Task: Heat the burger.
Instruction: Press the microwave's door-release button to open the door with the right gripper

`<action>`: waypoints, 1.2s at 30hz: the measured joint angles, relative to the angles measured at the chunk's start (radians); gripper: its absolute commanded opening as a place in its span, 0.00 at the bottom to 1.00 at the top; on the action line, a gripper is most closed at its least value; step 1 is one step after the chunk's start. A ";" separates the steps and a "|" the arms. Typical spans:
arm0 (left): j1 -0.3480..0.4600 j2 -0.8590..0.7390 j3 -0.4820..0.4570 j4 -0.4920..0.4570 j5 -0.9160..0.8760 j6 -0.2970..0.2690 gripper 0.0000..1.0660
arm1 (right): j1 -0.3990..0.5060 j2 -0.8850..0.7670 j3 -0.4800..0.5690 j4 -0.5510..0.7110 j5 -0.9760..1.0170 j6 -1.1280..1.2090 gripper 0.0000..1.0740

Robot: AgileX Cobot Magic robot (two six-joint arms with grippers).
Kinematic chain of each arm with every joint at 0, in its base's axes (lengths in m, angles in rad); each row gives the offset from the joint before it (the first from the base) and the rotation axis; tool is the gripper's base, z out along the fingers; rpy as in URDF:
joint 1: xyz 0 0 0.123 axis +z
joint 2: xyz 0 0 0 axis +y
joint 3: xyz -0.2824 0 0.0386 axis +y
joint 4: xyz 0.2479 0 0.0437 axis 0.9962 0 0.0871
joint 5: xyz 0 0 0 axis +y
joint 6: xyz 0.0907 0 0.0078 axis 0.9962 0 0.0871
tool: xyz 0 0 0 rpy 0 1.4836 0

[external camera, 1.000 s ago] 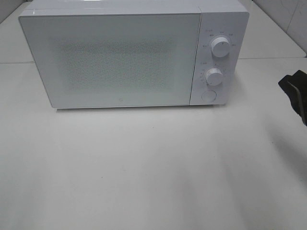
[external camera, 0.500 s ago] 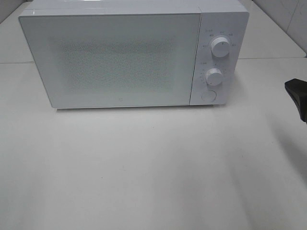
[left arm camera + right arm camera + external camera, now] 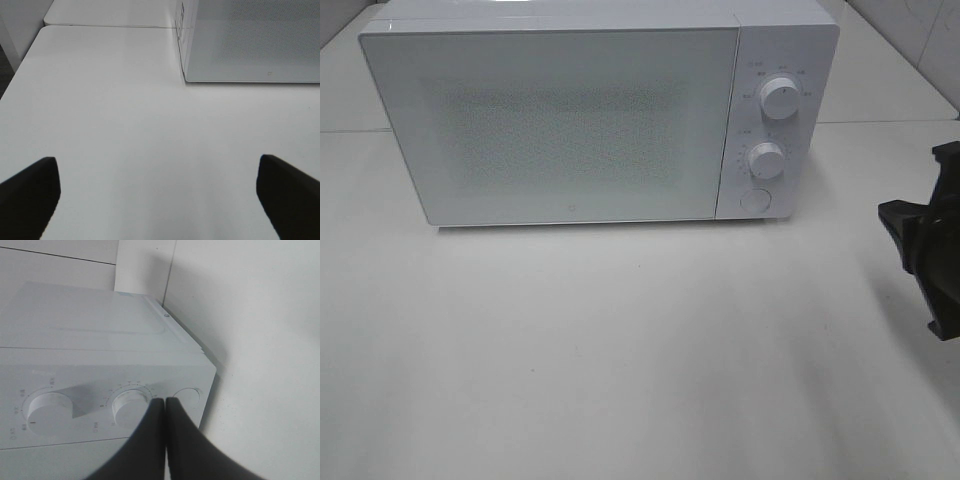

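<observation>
Nearest me, over the left side of the counter (image 3: 620, 360), the left gripper (image 3: 156, 167) hovered with its fingers spread wide apart, holding nothing; by the right edge the right gripper (image 3: 165, 401) hung pinched tight and empty, tips aimed toward the lower dial (image 3: 129, 405); further back stood the white microwave (image 3: 570, 120), door closed; where the burger lay I could not tell.

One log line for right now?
microwave: door shut | burger: not in view | left claw: open, empty | right claw: shut, empty, facing control panel
</observation>
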 measured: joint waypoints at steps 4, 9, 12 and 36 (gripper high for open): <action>0.000 0.000 0.000 0.000 0.000 0.000 0.94 | 0.056 0.103 -0.064 0.018 -0.040 0.059 0.00; 0.000 0.000 0.000 0.000 0.000 0.000 0.94 | 0.076 0.151 -0.122 0.019 -0.033 0.077 0.00; 0.000 0.000 0.000 0.000 0.000 0.000 0.94 | 0.076 0.176 -0.164 0.021 -0.009 0.084 0.00; 0.000 0.000 0.000 0.000 0.000 0.000 0.94 | 0.141 0.400 -0.389 0.019 0.109 0.178 0.00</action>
